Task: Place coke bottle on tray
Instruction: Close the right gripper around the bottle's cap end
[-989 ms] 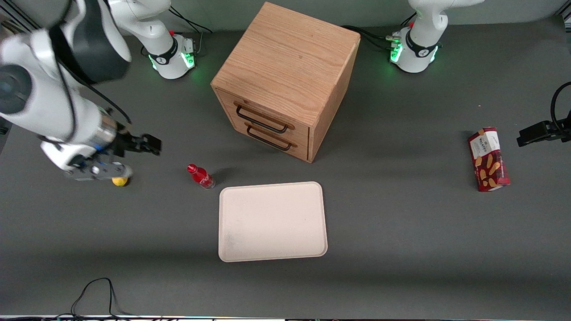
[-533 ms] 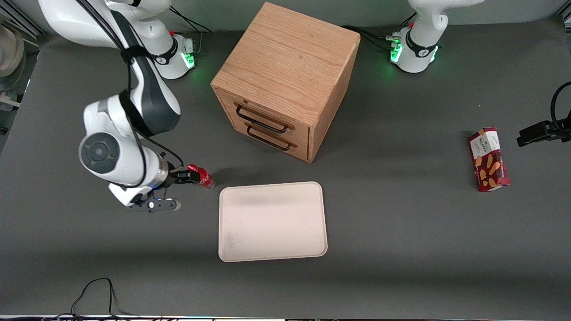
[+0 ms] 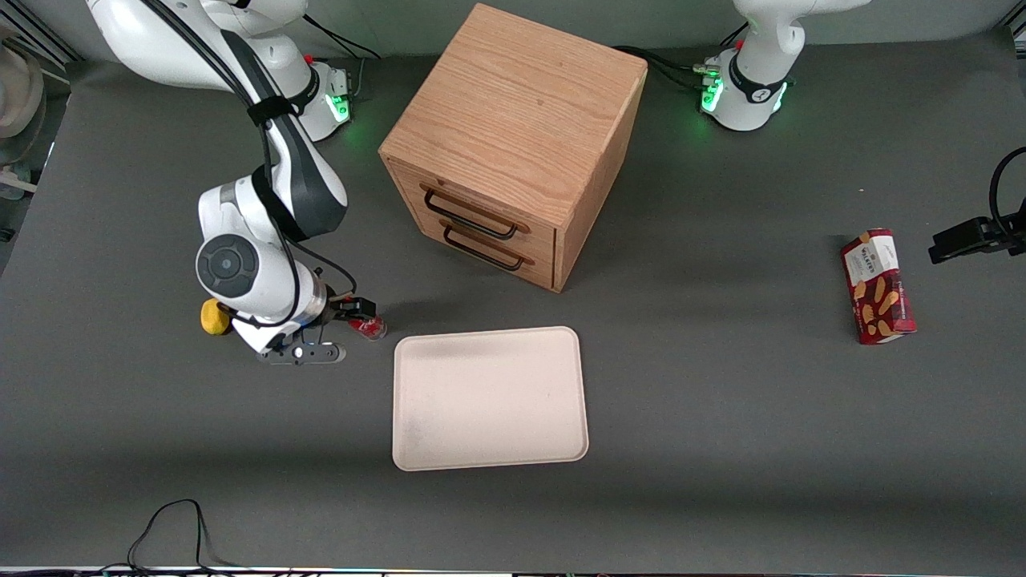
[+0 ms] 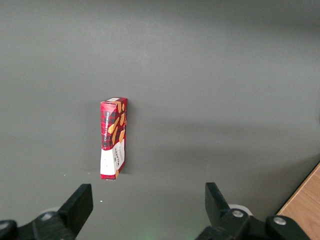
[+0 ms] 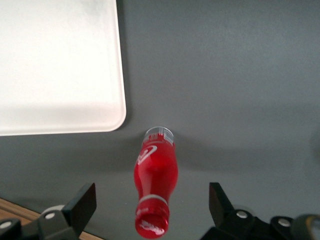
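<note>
The coke bottle [image 3: 372, 326] is small and red and stands upright on the dark table, just off the tray's corner nearest the drawer cabinet. In the right wrist view I look down on the coke bottle [image 5: 156, 172], with its red cap nearest the camera. My gripper [image 5: 152, 200] is open. Both fingers are well above the bottle, with wide gaps and no contact. In the front view the gripper [image 3: 353, 312] hangs over the bottle and hides its cap. The cream tray [image 3: 489, 397] lies flat with nothing on it, and one rounded corner of the tray [image 5: 60, 65] shows close to the bottle.
A wooden drawer cabinet [image 3: 513, 144] with two black handles stands farther from the front camera than the tray. A yellow lemon-like fruit [image 3: 212, 316] lies beside my wrist, toward the working arm's end. A red snack box [image 3: 878, 286] [image 4: 114, 145] lies toward the parked arm's end.
My arm has swung in from the working arm's end of the table. The gripper went from over the yellow fruit to over the bottle. The bottle and tray have not moved.
</note>
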